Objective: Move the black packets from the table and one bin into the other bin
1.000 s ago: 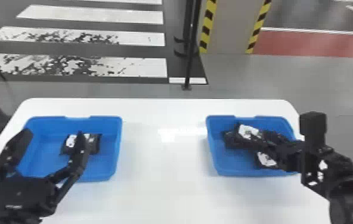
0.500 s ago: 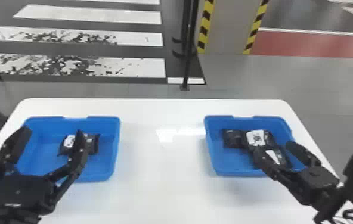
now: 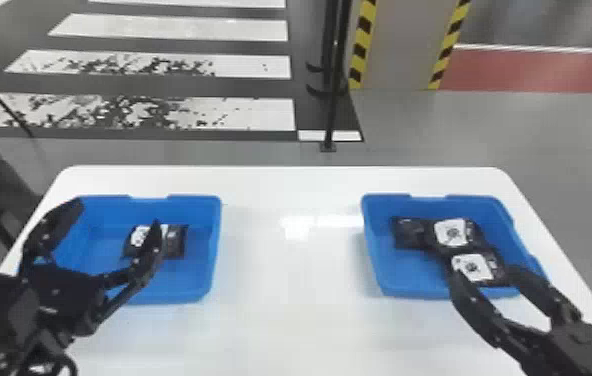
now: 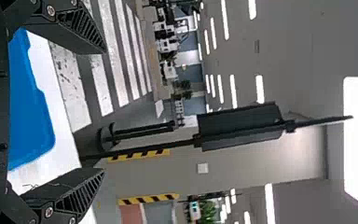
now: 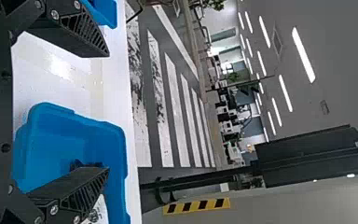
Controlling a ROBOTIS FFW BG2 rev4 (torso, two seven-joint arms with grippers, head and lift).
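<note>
Gaping empty: left hand [image 3: 118, 214] by left bin [image 3: 207, 265], right hand [image 3: 485, 272] by right bin's edge [image 3: 410, 292].

White table [image 3: 290, 310] with left blue bin [image 3: 213, 250] and right blue bin [image 3: 410, 291].

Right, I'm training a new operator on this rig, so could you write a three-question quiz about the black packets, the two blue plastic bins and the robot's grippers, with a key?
1. Where do two black packets with white labels lie, one nearer the robot than the other?
a) in the left-hand blue plastic bin
b) in the right-hand blue plastic bin

2. True or false: the flat black fingers of the right gripper stand apart.

3. Fill in the colour: both bins stand on a table whose top is ____.

Key: 1 b; 2 true; 3 white.
</note>
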